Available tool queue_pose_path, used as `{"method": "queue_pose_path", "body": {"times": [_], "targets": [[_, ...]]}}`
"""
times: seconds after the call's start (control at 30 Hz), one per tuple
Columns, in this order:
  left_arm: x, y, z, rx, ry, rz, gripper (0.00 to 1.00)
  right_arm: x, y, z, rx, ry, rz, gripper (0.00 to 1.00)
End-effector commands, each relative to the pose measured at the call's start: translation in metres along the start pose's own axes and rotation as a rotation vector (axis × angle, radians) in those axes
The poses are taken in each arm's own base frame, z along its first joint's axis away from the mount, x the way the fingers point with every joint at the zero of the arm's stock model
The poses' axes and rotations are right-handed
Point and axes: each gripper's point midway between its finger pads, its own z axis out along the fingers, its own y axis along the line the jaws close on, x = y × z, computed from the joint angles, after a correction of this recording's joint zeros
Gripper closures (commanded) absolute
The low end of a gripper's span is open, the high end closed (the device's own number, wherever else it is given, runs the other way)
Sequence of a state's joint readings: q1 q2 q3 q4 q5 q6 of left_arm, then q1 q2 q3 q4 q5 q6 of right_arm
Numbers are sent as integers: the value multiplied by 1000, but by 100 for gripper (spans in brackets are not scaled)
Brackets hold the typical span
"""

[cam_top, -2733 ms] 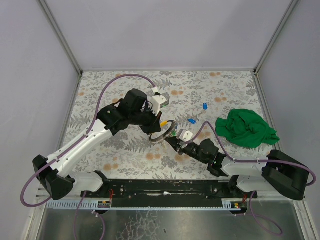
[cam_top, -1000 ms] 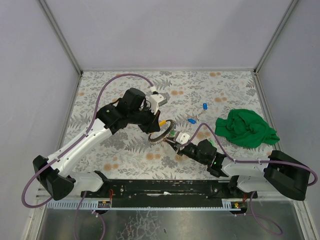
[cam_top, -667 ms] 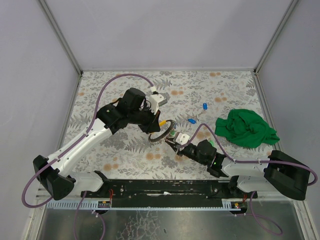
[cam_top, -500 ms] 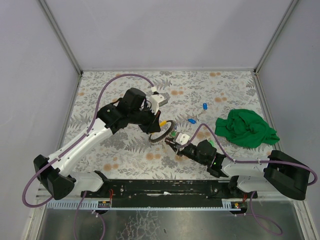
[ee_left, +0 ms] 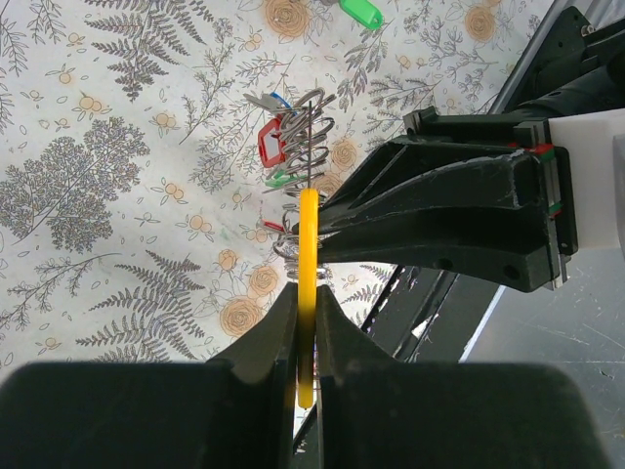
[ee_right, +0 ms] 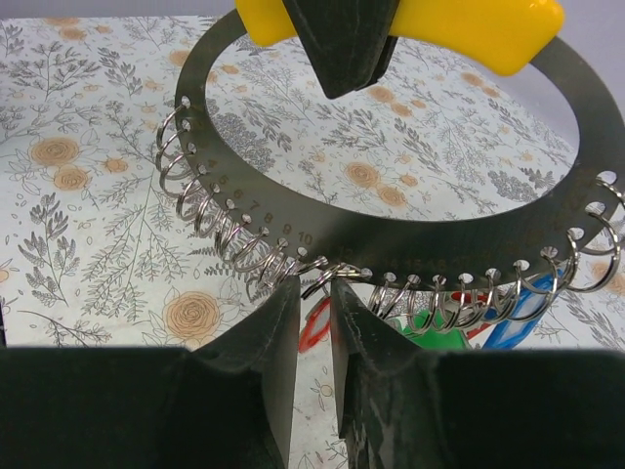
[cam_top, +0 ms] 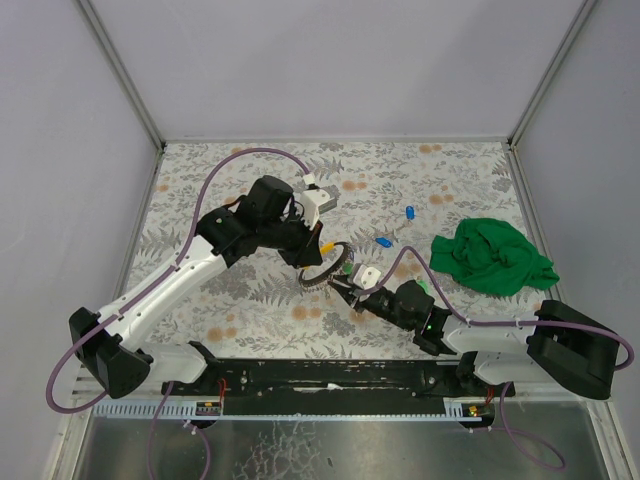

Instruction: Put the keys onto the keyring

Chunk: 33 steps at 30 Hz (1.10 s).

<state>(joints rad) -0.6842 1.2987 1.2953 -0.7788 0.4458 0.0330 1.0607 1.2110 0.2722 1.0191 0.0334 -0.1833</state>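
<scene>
The keyring point(ee_right: 420, 230) is a flat dark grey ring with a yellow grip and a row of small split rings along its edge. It also shows in the top view point(cam_top: 322, 270). My left gripper point(ee_left: 307, 322) is shut on the yellow grip point(ee_left: 308, 283) and holds the ring on edge above the table. My right gripper point(ee_right: 314, 288) is closed to a narrow gap at the ring's lower edge, with a split ring and a red-tagged key point(ee_right: 314, 324) between its fingertips. Green point(ee_right: 430, 327) and blue point(ee_right: 518, 311) tagged keys hang on the ring beside it.
Two blue-tagged keys point(cam_top: 409, 212) point(cam_top: 384, 242) lie loose on the floral table behind the ring. A green-tagged key point(ee_left: 359, 12) lies on the table near the right arm. A crumpled green cloth point(cam_top: 492, 255) sits at the right. Grey walls enclose the table.
My right gripper has crept a little left, up to the ring's lower edge. The left gripper has held the ring almost still.
</scene>
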Motion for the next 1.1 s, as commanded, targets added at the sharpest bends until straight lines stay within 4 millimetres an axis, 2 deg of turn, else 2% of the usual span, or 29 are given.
{"method": "queue_pose_path", "body": {"times": [0.0,0.43,1.07], "targets": [[-19,-2,-1,17,-69,23,100,-29,0,8,5,-94,11,73],[-23,0,-7,-2,-99,23,100,-24,-4,7,56,-80,11,68],[-30,4,-10,-27,-134,-4,100,-25,-18,1,199,-98,24,69]]}}
